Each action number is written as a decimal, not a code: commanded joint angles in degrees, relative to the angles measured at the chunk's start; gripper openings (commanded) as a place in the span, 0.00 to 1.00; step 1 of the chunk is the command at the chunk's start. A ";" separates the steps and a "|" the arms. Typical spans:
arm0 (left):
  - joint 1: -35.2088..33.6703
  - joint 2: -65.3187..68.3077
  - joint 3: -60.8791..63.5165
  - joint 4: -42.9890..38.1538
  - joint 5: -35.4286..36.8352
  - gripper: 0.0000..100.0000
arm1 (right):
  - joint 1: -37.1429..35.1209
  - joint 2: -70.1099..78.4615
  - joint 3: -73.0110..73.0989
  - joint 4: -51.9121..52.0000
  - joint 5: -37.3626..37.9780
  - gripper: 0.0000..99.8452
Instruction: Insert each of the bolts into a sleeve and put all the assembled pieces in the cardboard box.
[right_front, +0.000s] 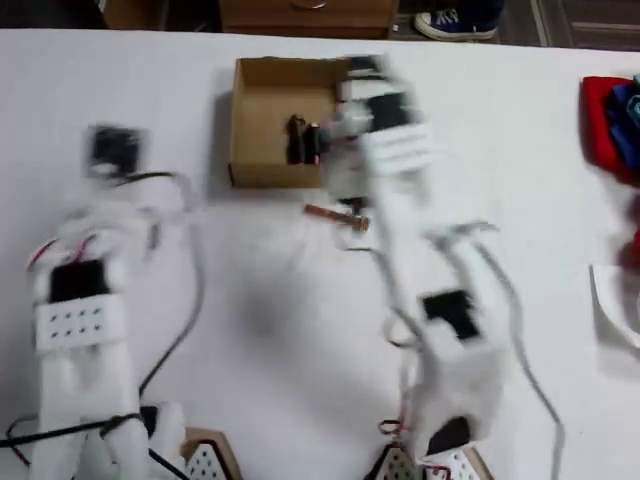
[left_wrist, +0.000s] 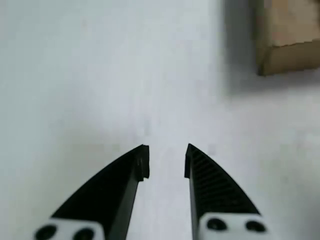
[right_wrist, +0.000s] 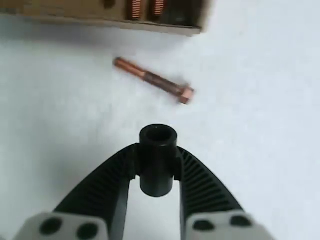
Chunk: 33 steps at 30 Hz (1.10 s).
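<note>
While assembled pieces (right_front: 303, 140) already seem to lie in the cardboard box (right_front: 262, 100), one bolt (right_wrist: 152, 80) waits on the surface (right_front: 260, 300) just outside; right jaws clamp a sleeve (right_wrist: 157, 167), left jaws stand apart, empty.

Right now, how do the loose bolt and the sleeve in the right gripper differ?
The copper-coloured hex-head bolt lies free on the white table; the black cylindrical sleeve is clamped by the fingers of the right gripper. The bolt is long and slim; the sleeve is short, thick and hollow. Both are outside the brown cardboard box, not yet joined.
</note>
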 joint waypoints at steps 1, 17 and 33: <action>15.47 3.25 -9.36 4.13 -6.24 0.14 | 13.85 -17.98 13.36 1.01 4.48 0.02; 31.21 63.91 -63.78 28.66 -18.81 0.14 | 41.01 -36.26 45.19 -5.93 18.11 0.02; 36.48 92.31 -103.34 42.20 -35.78 0.14 | 44.62 -42.86 56.35 -11.21 21.19 0.02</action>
